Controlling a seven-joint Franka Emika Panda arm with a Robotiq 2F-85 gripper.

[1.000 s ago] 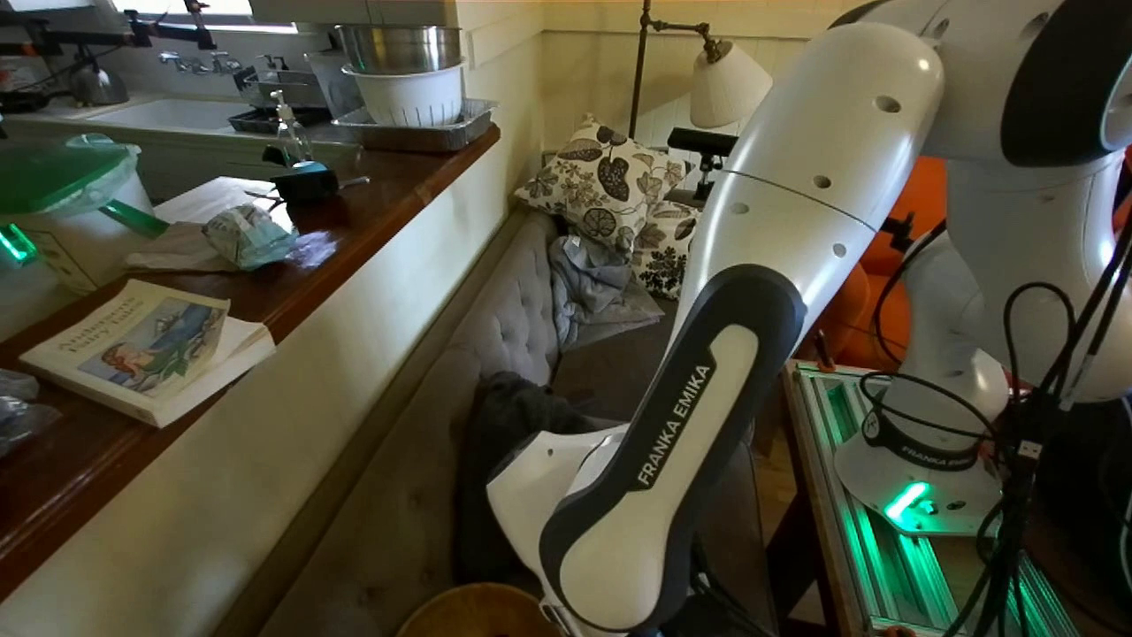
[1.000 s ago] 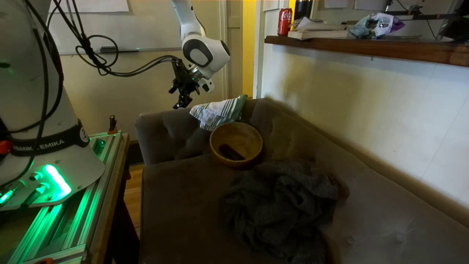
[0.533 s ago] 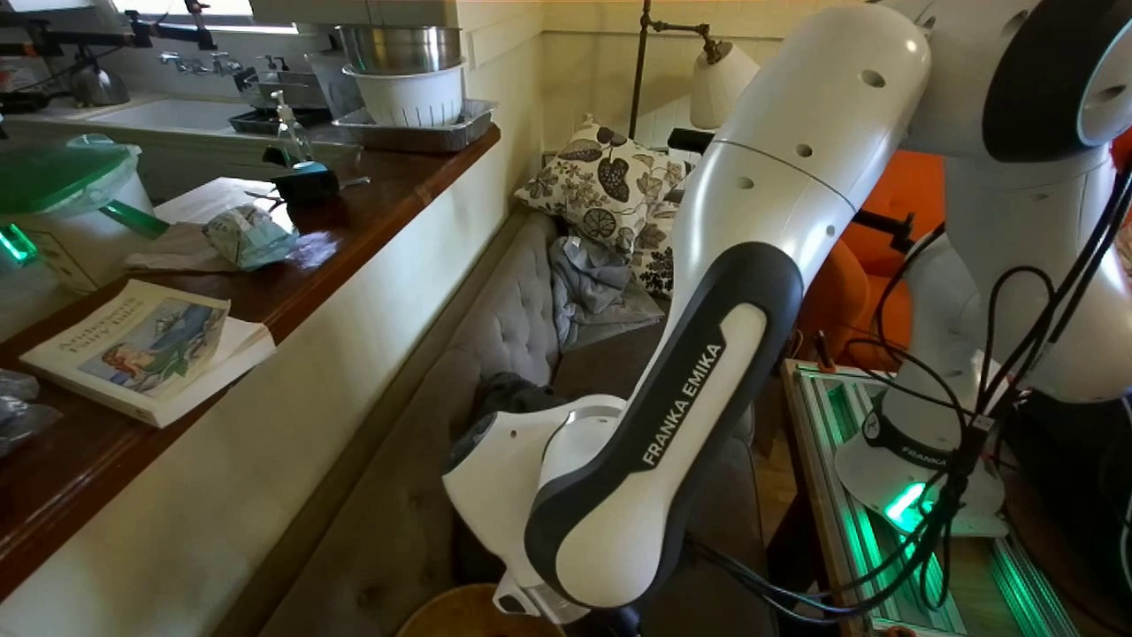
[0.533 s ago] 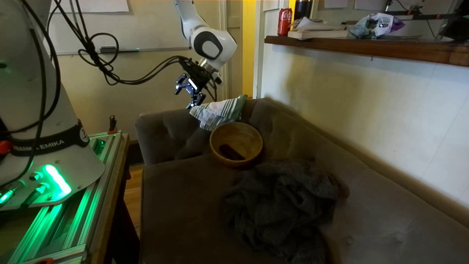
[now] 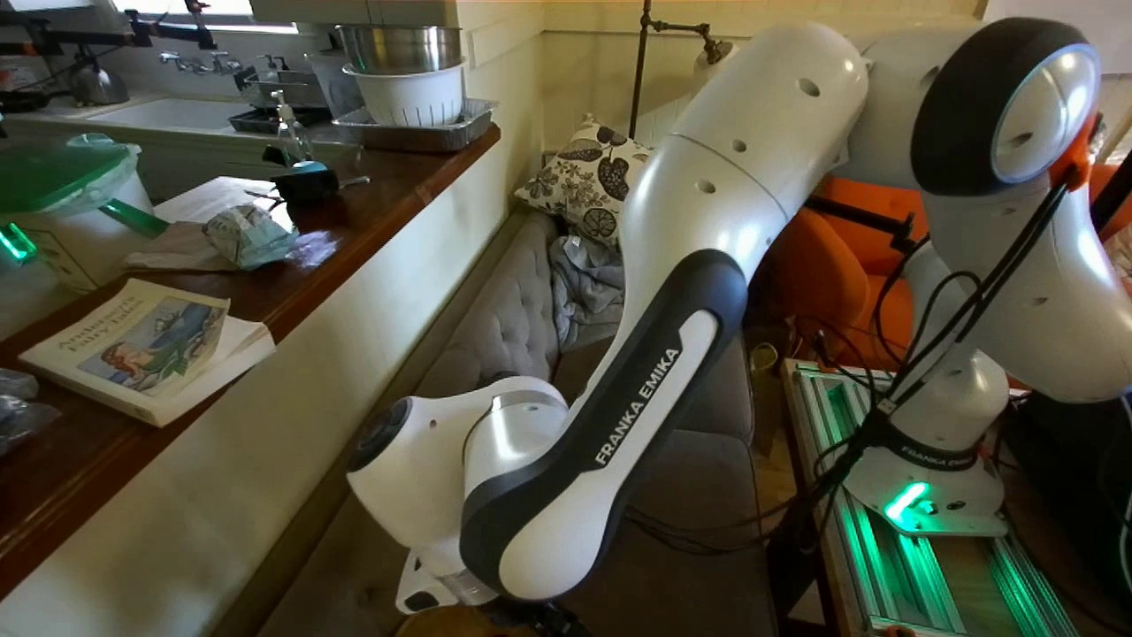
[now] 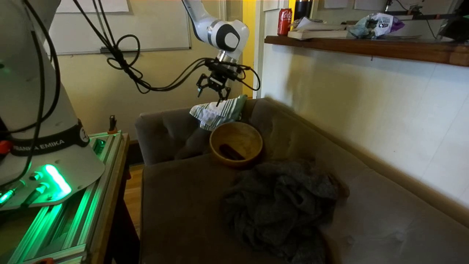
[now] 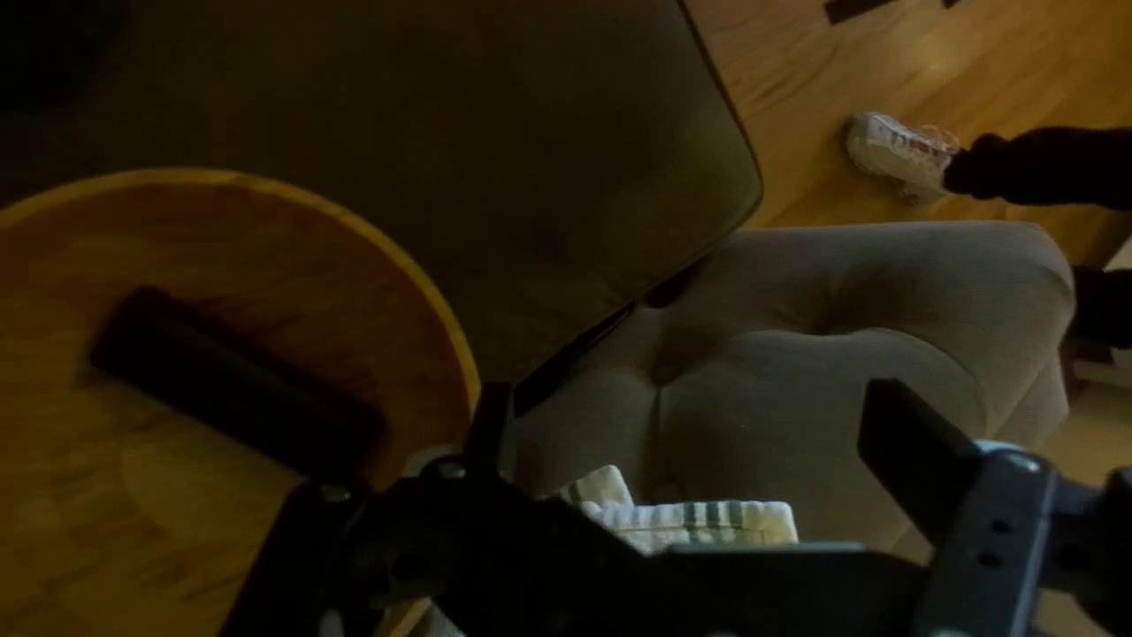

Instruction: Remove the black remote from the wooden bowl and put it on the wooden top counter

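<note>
Okay, so I'd call this the approach step: the black remote (image 6: pixel 231 152) is lying inside the wooden bowl (image 6: pixel 247 141) on the couch (image 6: pixel 179 194), not picked up yet. The end effector (image 6: pixel 209 99) is spread wide with nothing between its fingers (image 7: pixel 920 460), hanging over the striped towel (image 6: pixel 216 112) in an exterior view. Wrist view backs that up: the gap sits above the couch's padded armrest (image 7: pixel 796 398) and a bit of towel, while the remote is off beyond one finger. Next move, I reckon, is sliding across until that gap is over the bowl, then twisting, because the remote lies at a slant and the line from finger to finger runs nearer its length than its narrow width. After that it'd want to go down without bumping the bowl, pinch, lift, and carry it over to the wooden worktop (image 6: pixel 366 47), which runs along the top of the wall (image 6: pixel 329 99), well above the couch. Compared with a second ago, the whole arm (image 6: pixel 230 36) sits closer to the wall and the bowl, and the fingers now point more downward. It also blocks more of the patterned pillow (image 5: pixel 584 186) in an exterior view. Remote, bowl and towel look parked in the same spots, far as I can tell.
</note>
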